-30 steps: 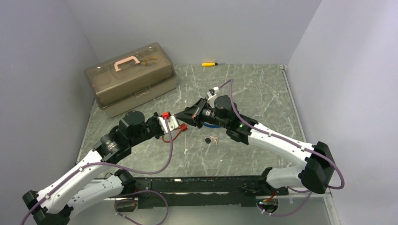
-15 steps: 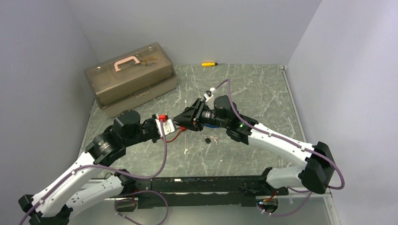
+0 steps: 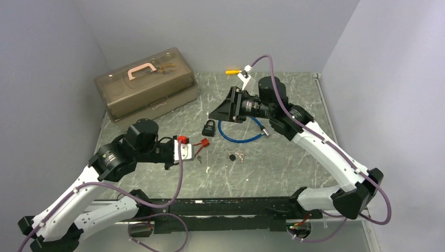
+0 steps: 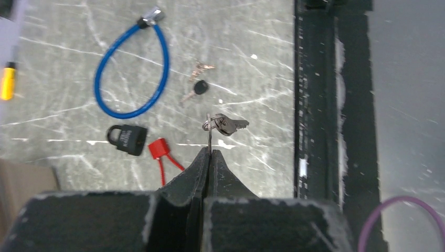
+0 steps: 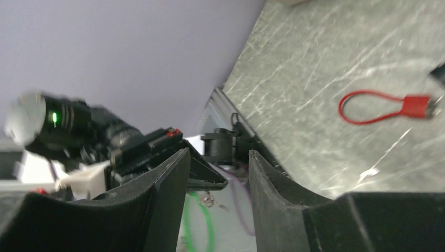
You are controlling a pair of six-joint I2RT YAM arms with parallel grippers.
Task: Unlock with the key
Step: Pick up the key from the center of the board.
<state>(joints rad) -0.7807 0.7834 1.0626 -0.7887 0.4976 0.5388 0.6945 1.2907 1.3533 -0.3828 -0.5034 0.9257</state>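
Left gripper (image 4: 209, 153) pinches only the key ring (image 4: 208, 125), keys (image 4: 228, 124) dangling, so they could swing or slip, while beyond them the black padlock (image 3: 209, 127) lies loose on the table (image 3: 252, 176) and the right gripper (image 5: 218, 153) farther on hangs part-open and empty, so a poke would skid that lock.

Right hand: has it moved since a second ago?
Yes. The right hand has drawn back toward the far wall, ending nearer the yellow screwdriver. The black padlock lies on the table far below its open tips.
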